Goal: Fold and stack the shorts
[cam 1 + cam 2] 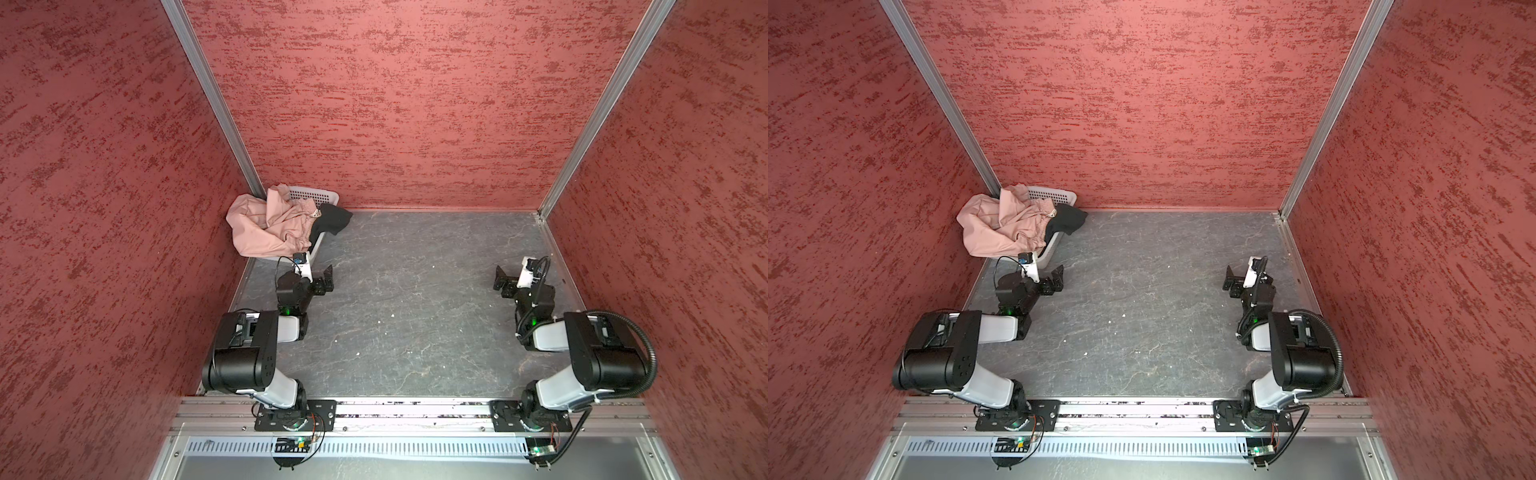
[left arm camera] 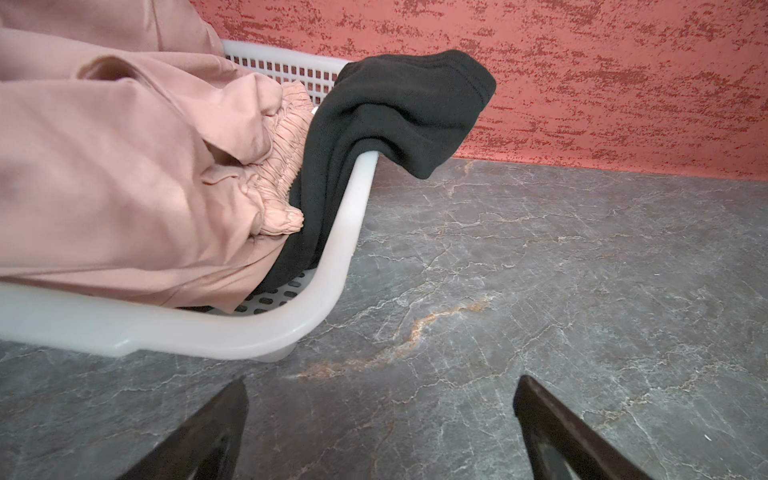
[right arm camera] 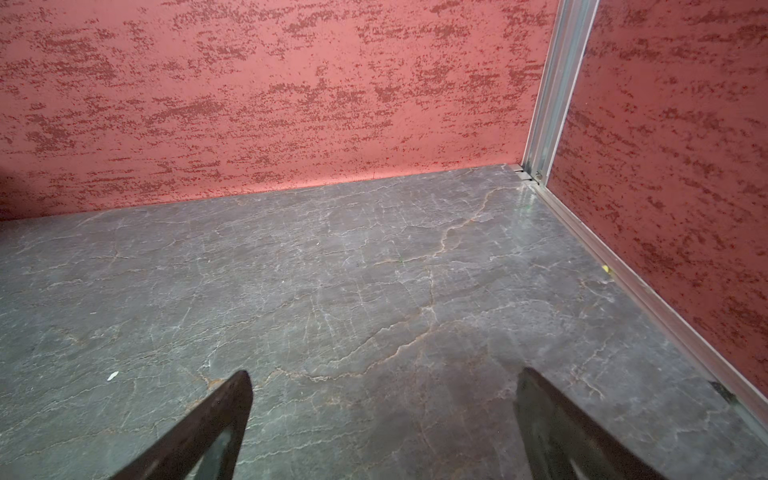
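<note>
So, nothing's folded yet. Both pairs are bunched up in the white basket (image 1: 312, 193), which sits in the far left corner of the table (image 1: 415, 324). The pink shorts (image 1: 266, 226) are heaped on top and spill over the rim toward the left wall. The black shorts (image 1: 335, 218) are tucked beside and partly under them, with one end drooping over the rim on the side facing the middle of the table.

What matters for the next move, I reckon, is which way the pile lies from the left jaws. The left arm (image 1: 293, 291) is parked just short of the basket's near corner, with the left jaws spread wide and holding nothing. They point past that corner toward the back wall, not at the fabric. So the shorts sit ahead of the jaws and off to their wall side. It's close, but it'll need a turn plus a lift over the rim.

The black pair stretches along the basket's inner long side and its hanging end is the nearest cloth. The pink heap is too crumpled to show a clear long axis.

The right arm (image 1: 534, 295) is well apart across the table — right jaws fully spread too, empty, over bare table. Left is clearly the nearer one.
</note>
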You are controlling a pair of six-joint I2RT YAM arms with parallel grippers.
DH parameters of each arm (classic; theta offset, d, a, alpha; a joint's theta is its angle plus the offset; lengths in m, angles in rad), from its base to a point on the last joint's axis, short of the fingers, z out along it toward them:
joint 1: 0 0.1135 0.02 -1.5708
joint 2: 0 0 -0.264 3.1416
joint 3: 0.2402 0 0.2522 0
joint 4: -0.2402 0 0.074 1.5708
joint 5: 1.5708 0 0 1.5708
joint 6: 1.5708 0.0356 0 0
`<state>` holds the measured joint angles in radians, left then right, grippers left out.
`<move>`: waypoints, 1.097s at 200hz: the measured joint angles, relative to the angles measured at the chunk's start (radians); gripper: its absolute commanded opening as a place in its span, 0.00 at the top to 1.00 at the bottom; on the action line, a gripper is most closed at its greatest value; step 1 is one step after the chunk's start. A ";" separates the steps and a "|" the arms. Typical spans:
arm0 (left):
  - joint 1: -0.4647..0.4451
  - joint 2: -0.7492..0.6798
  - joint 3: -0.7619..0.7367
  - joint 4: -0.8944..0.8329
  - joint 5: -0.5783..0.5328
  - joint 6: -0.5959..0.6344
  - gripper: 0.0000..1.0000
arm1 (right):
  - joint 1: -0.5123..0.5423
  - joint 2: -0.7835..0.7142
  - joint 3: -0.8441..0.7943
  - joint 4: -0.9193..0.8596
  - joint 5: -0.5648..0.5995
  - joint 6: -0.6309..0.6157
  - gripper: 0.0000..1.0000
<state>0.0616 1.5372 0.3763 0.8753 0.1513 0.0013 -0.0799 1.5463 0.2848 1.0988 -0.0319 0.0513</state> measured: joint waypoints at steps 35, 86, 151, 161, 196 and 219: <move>0.000 0.000 0.000 0.000 0.000 0.000 0.01 | 0.000 0.000 0.000 0.000 0.000 0.000 0.01; 0.000 0.000 0.000 0.000 0.000 0.000 0.01 | 0.000 -0.010 0.002 -0.018 0.008 0.000 0.01; -0.249 -0.351 0.255 -0.558 -0.205 0.007 0.01 | 0.001 -0.283 0.141 -0.347 0.009 0.034 0.04; -0.298 -0.396 0.331 -0.664 -0.233 0.000 0.00 | 0.002 -0.333 0.173 -0.422 -0.011 0.058 0.05; -0.292 -0.339 0.716 -1.079 -0.372 -0.043 0.01 | 0.037 -0.410 0.335 -0.709 -0.137 0.128 0.07; -0.203 -0.206 0.948 -1.280 -0.417 -0.056 0.01 | 0.091 -0.418 0.416 -0.861 -0.219 0.142 0.07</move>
<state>-0.1413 1.3308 1.3247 -0.4049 -0.2657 -0.0551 0.0109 1.1278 0.7006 0.2375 -0.2512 0.1936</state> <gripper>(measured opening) 0.995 0.935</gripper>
